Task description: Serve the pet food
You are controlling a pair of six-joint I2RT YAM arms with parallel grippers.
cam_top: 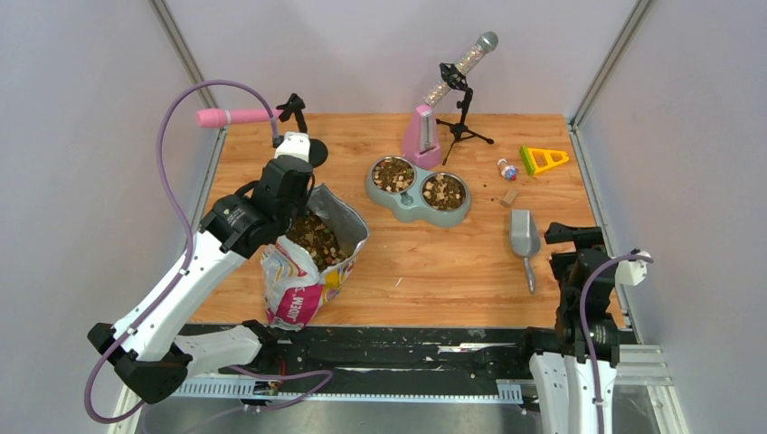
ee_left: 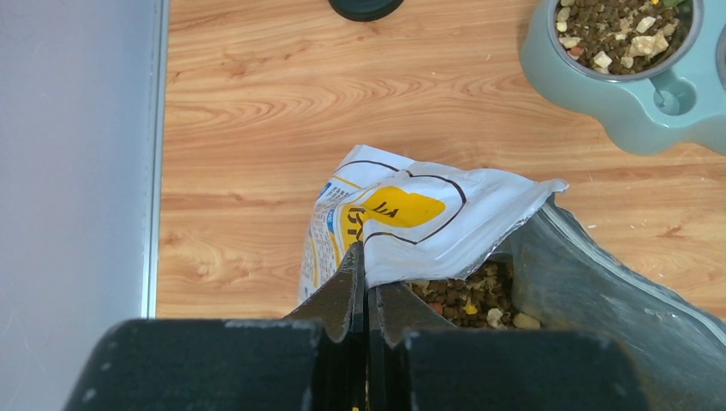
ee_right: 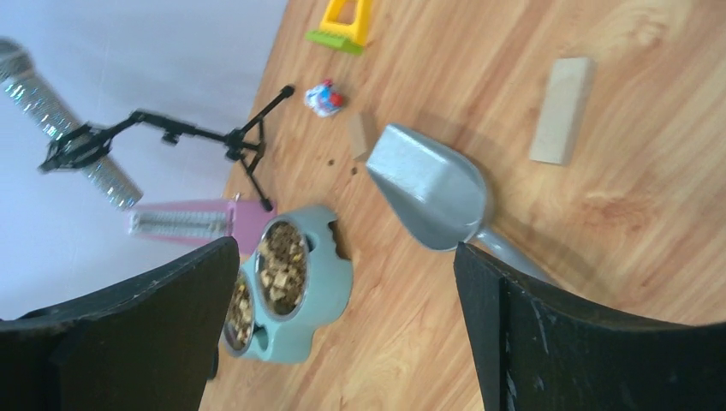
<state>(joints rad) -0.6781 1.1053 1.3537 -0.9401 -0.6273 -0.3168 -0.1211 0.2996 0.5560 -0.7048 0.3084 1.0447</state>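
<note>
Pet food [cam_top: 316,240], brown-tan dry kibble, lay in printed foil bag [cam_top: 294,294] and teal double bowl [cam_top: 411,210].
Left gripper [ee_left: 366,287] clenched the bag rim; right gripper [ee_right: 342,274], released, hid the handle end of the grey plastic scoop [ee_right: 428,193].

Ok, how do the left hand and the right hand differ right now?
The left hand is shut, pinching the top edge of the open pet food bag; the right hand is wide open and holds nothing. The left hand is at the table's left side; the right hand hovers by the grey scoop on the right. Both have black fingers.
</note>
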